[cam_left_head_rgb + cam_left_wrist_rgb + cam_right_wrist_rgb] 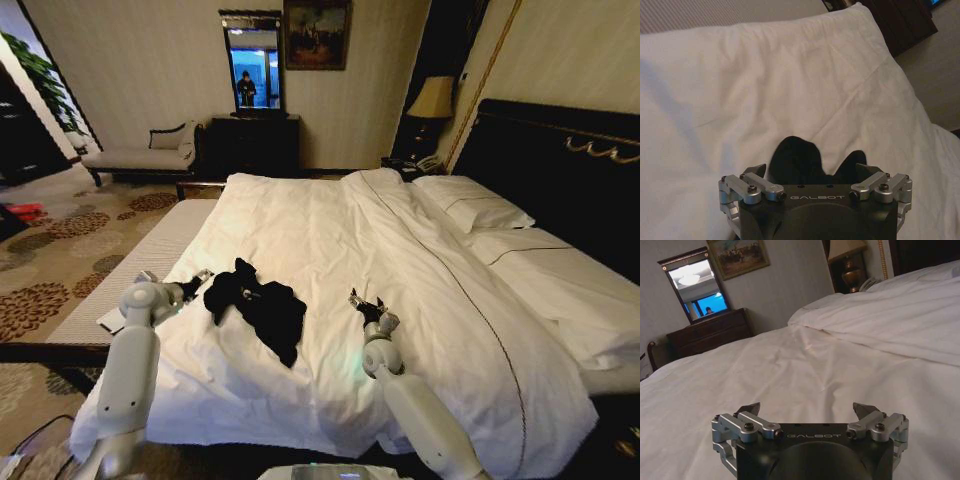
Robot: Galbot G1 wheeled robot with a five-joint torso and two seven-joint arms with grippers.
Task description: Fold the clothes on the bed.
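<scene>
The clothes, a crumpled black T-shirt (258, 305), lie on the near left part of the bed's white duvet (330, 225). My left gripper (198, 281) is at the shirt's left edge and stands open. In the left wrist view the black fabric (797, 157) bunches just ahead of the left gripper (810, 171), between its spread fingers. My right gripper (364, 302) hovers over bare duvet a short way right of the shirt, open and empty. The right wrist view shows the right gripper (807, 411) above smooth white duvet (805, 360).
Pillows (475, 205) lie against the dark headboard (560, 150) on the right. A lamp (432, 98) stands beside it. A dark dresser with mirror (255, 140) and a pale chaise bench (140, 155) line the far wall. Patterned carpet (60, 250) runs along the bed's left side.
</scene>
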